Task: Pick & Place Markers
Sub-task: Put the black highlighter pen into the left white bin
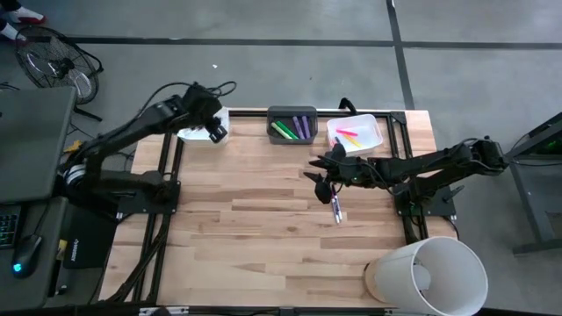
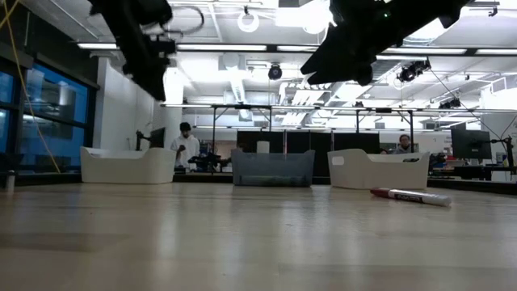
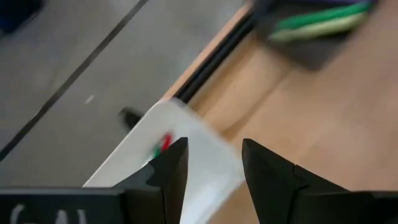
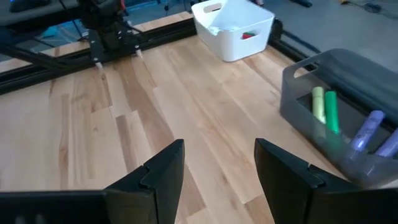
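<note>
Just beside right fingers (image 1: pixel 321 180), marker (image 1: pixel 335 209) lies.

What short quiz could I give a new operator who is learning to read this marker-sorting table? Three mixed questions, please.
1. True or false: the grey bin holds green and purple markers.
2. Where does the loose marker lie: A on the table, B in a bin?
3. Which gripper hangs over the left white bin?

Key: 1 true. 2 A, below the open right gripper. 3 The left gripper, open.
</note>
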